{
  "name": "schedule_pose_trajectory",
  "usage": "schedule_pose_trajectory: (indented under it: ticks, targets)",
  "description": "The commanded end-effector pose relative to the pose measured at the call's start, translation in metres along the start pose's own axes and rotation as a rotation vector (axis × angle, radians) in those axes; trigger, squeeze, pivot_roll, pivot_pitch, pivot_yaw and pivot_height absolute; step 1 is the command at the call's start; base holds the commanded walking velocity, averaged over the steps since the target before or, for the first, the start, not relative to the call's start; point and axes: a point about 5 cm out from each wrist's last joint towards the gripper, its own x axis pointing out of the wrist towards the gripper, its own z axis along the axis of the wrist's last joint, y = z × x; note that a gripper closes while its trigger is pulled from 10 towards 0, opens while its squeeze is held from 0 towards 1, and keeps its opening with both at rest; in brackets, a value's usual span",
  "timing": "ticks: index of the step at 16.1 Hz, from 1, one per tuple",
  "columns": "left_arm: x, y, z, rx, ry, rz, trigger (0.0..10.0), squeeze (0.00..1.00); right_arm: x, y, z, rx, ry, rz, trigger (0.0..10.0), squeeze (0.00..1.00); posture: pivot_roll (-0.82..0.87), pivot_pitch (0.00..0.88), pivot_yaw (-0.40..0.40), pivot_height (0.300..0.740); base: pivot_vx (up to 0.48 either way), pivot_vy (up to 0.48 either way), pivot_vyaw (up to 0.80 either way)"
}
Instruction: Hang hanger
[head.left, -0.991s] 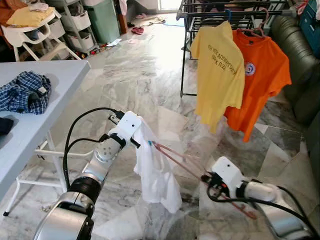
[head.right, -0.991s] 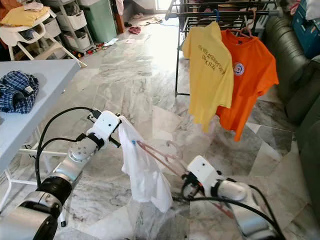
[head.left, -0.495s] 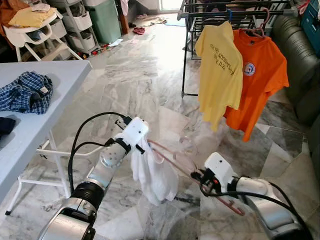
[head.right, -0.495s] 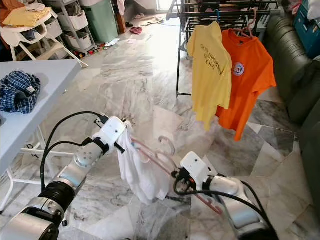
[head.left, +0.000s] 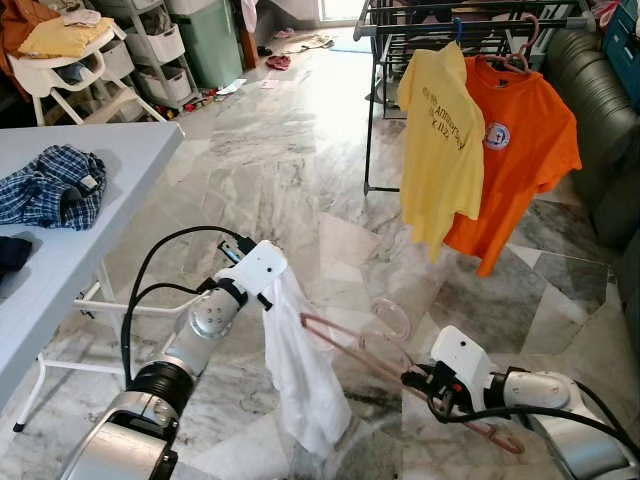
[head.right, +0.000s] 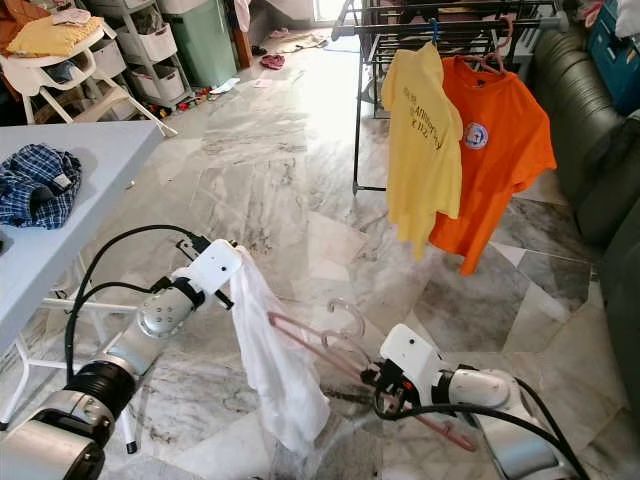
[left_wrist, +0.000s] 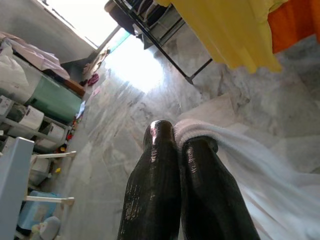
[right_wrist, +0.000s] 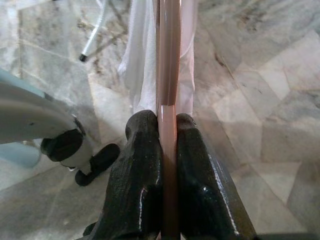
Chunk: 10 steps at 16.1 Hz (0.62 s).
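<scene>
Above a grey marble floor (head.left: 280, 150), the left claw (left_wrist: 177, 137) is pressed together on the edge of a limp white cloth garment (head.left: 300, 375), which hangs down from it. The right claw (right_wrist: 160, 122) pinches the bar of a thin pink plastic hanger (head.left: 355, 340), whose far end reaches the garment. Behind, a yellow T-shirt (head.left: 440, 145) and an orange T-shirt (head.left: 520, 150) hang on a black metal rack (head.left: 470, 20).
</scene>
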Motion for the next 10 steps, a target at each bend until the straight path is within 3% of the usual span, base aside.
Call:
schedule_pose_trajectory:
  ticks: [1,6,10]
  targets:
    - [0.003,0.012,0.008,0.017,-0.036,0.021,10.0,0.0,0.002,0.003,0.006,-0.016,-0.023,0.02,10.0,0.0,-0.14,0.046,0.157,0.74,0.0,0.0,0.0]
    - [-0.003,0.0,0.016,-0.013,-0.116,-0.037,10.0,0.0,0.018,-0.018,0.018,0.008,-0.091,-0.146,10.0,0.0,-0.13,0.043,0.164,0.74,0.0,0.0,0.0]
    - [-0.008,-0.008,0.019,-0.018,-0.157,-0.074,10.0,0.0,0.03,-0.027,0.031,-0.001,-0.137,-0.183,10.0,0.0,-0.13,0.043,0.159,0.74,0.0,0.0,0.0]
